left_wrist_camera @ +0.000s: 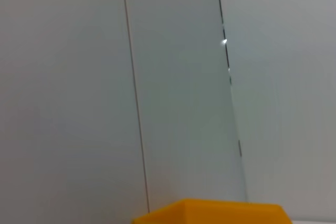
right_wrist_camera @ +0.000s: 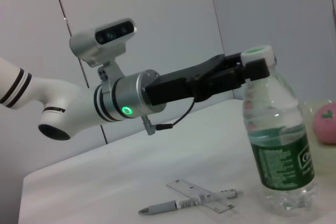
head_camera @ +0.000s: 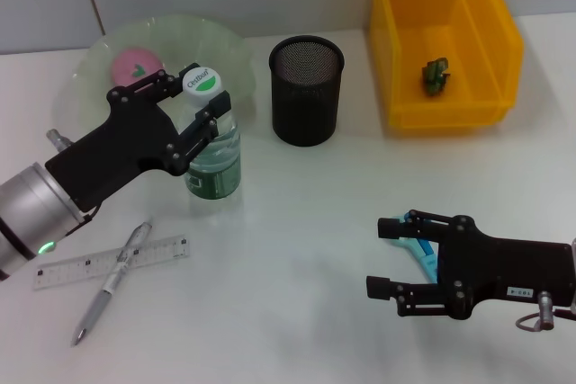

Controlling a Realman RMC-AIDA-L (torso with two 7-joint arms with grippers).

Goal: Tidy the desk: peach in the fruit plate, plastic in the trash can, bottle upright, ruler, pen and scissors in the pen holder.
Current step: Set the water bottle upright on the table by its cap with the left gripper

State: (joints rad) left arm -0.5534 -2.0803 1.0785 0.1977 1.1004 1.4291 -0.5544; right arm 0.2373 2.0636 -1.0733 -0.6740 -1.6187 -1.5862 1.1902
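Left end effector closed around neck of clear plastic water bottle with green label, upright on white desk, far left. Bottle half full, bit heavy, slippery, squashy; hold neck. Right end effector wide, over blue scissors.

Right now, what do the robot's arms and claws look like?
Both claws are black, with jointed two-finger linkages. The left claw sits on a silver wrist cuff with a glowing green light, a thin black cable and a silver camera pod; the arm behind is white with black stripes. The right claw has a small white label on its black body.
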